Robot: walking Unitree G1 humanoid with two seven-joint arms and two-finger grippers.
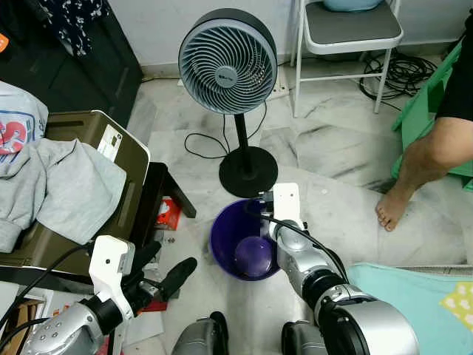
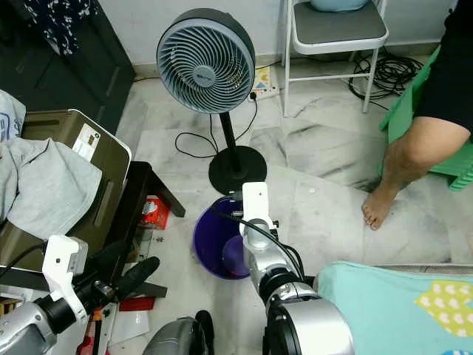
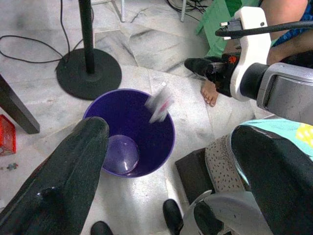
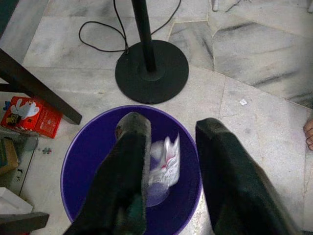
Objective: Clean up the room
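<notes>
Right gripper [image 4: 168,161] held over the purple bin [image 4: 88,161], fingers spread apart with nothing between them. A crumpled white wrapper with red print [image 4: 165,164] seen in the gap of the fingers, inside the bin's opening, apart from both fingers; looks blurred in the left wrist view [image 3: 159,104], above the bin's inner wall. Cannot tell if touching the bin.

Bin standing on the marble floor [image 1: 332,148], just beside the round black base of a standing fan [image 1: 228,61], with the fan's cable looped on the floor near the base. Left gripper [image 1: 166,277] at the left of the bin, well apart from it, fingers wide open and empty.

To the left, a dark stool leg [image 4: 34,85] and a small red carton [image 4: 29,116] lying on the floor beside it. Grey cloth [image 1: 55,185] draped over a brown case [image 1: 126,159]. A person's bare foot [image 1: 392,211] on the floor at the right. A white chair [image 1: 347,33] behind the fan.
</notes>
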